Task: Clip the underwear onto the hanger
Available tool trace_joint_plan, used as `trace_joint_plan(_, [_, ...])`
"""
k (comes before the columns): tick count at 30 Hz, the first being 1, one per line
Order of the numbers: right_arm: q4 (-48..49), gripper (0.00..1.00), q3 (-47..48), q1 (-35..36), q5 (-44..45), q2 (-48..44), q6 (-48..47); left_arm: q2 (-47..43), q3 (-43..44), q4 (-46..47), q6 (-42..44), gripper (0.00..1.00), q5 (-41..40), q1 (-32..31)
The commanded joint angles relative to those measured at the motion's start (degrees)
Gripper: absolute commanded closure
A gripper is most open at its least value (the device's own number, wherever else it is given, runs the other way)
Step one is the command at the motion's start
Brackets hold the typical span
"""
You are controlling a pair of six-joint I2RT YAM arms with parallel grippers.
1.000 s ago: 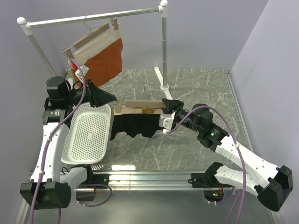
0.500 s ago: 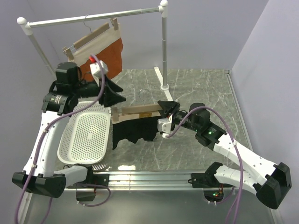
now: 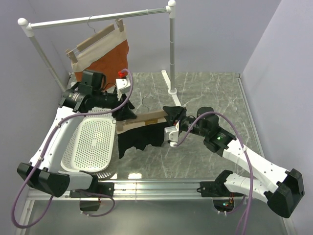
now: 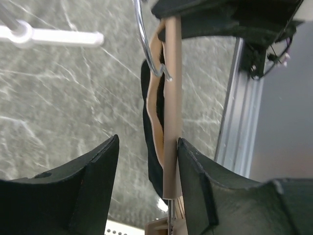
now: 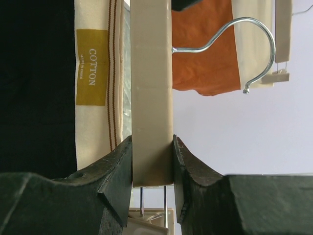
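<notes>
The hanger is a pale wooden bar held above the table, with its left end lower. The black underwear hangs below it, its tan waistband along the bar. My right gripper is shut on the bar's right end. In the right wrist view its fingers clamp the bar, beside the waistband with a COTTON label. My left gripper is open at the bar's left end. In the left wrist view the bar stands between the jaws against the right finger. The wire hook shows there too.
A white perforated basket lies under the left arm. A clothes rack at the back holds a twin hanger with a rust-orange garment. The rack's post and foot stand just behind the hanger. An aluminium rail runs along the near edge.
My left arm has swung right from over the basket to the hanger's left end. The right gripper has turned the hanger and underwear slightly and kept its right end nearly in place.
</notes>
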Motion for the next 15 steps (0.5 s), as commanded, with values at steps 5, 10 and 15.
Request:
trace_joint_plan(5, [4.98, 1.00, 4.97, -0.28, -0.68, 1.19, -2.70, 0.77, 2.14, -7.35, 6.41, 0.48, 1.66, -1.34])
trace_joint_plan(10, [6.30, 1.00, 5.32, -0.28, -0.76, 2.59, -3.41, 0.95, 2.23, -8.15, 6.68, 0.63, 2.89, -1.51])
trace_joint_plan(15, [7.53, 1.00, 6.55, -0.28, 0.64, 4.44, -3.50, 0.69, 2.40, -6.48, 4.75, 0.96, 4.12, -1.51])
